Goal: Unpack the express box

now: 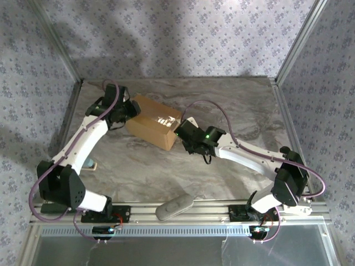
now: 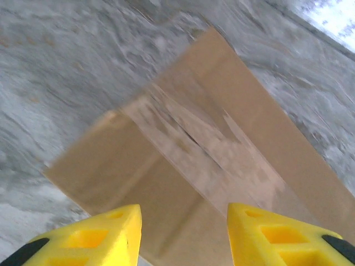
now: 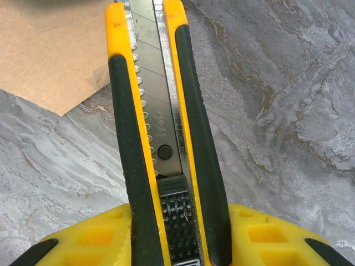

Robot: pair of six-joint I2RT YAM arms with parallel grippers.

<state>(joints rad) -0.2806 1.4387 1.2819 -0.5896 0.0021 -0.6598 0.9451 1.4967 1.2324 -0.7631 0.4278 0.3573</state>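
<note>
Express box [image 1: 151, 126] lies mid-table [image 1: 238, 105], long axis diagonal from far-left to near-right, taped seam up; left gripper [image 1: 126, 110] is over its far-left end, jaws parted, empty; right gripper [image 1: 187, 136] is at the near-right end, jaws clenched on utility knife [image 3: 161, 111], blade pointing toward the box, tip near its edge; right arm looks placed to cut.

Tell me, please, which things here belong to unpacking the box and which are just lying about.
For the job:
- box
- knife, gripped in the right claw
- left claw, open above the box

Lying about:
- grey oblong thing at the near edge
- small pale item on the left, too small to identify
</note>
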